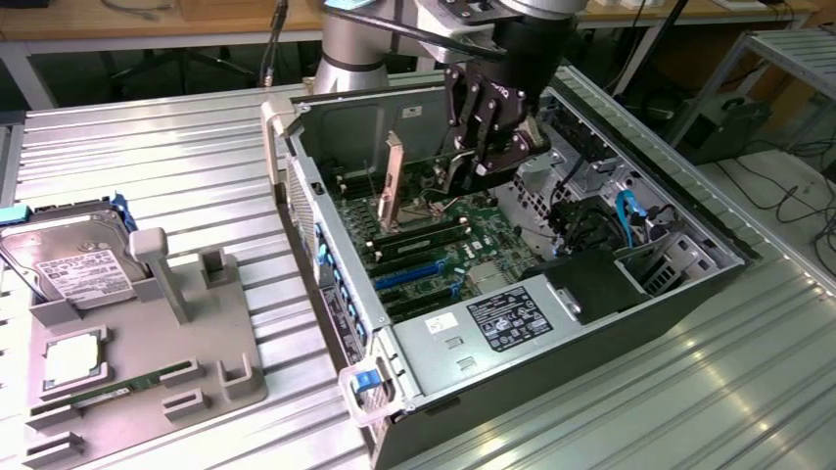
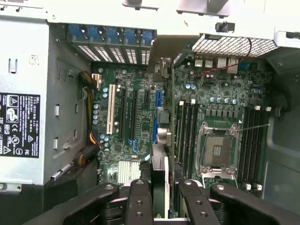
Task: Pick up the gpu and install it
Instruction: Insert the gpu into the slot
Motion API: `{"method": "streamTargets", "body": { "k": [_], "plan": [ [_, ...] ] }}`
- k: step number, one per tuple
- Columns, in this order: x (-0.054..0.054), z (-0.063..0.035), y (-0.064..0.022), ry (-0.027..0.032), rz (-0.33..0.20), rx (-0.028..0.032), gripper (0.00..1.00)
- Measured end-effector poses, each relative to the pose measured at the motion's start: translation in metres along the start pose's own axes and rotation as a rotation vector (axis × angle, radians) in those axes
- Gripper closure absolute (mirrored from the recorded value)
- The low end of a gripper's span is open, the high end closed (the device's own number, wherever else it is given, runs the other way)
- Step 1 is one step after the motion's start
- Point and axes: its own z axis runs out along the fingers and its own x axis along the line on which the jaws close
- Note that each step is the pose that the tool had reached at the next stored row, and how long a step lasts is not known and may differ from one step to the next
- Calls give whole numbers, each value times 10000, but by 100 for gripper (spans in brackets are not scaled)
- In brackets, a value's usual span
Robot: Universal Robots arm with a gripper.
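The gpu (image 1: pixel 392 174) stands on edge inside the open computer case (image 1: pixel 298 186), its silvery bracket toward the case's rear wall. My gripper (image 1: pixel 479 168) reaches down from above and is shut on the card's other end. In the wrist view the gpu (image 2: pixel 161 164) runs edge-on between my two black fingers (image 2: pixel 139 197), out over the motherboard (image 2: pixel 133 89) beside the blue slot (image 2: pixel 157 101) and the memory slots (image 2: pixel 186 133). Whether the card sits in a slot I cannot tell.
A power supply (image 1: pixel 512 318) fills the case's near end, with drive cages and blue cables (image 1: pixel 625 220) at the exterior view's right. Left of the case, a grey fixture (image 1: pixel 196 343) holds a hard drive (image 1: pixel 72 259), a processor (image 1: pixel 72 357) and a green memory stick (image 1: pixel 117 387). The bare processor socket (image 2: pixel 218 150) lies beside the card.
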Motion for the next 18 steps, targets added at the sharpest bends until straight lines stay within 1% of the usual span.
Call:
{"method": "streamTargets", "body": {
  "k": [1,2,3,4,5,6,7,8,9,10,11,12,13,18],
  "plan": [
    [1,43,-1,0,22,0,73],
    [2,113,-3,-1,42,0,73],
    [4,209,-5,-7,161,-41,73],
    [8,334,11,-9,197,-28,73],
    [5,402,94,20,188,428,73],
    [7,517,92,17,646,423,73],
    [8,677,100,14,1016,420,73],
    [-29,852,143,12,1042,400,73],
    [-33,943,215,-25,1041,394,73],
    [-9,1008,229,-35,1044,357,73],
    [-5,1017,284,-41,1044,358,73],
    [34,1051,289,-39,1044,352,73],
    [42,1076,289,-42,1046,341,73],
    [43,1085,301,-39,1044,335,73]
  ]
}}
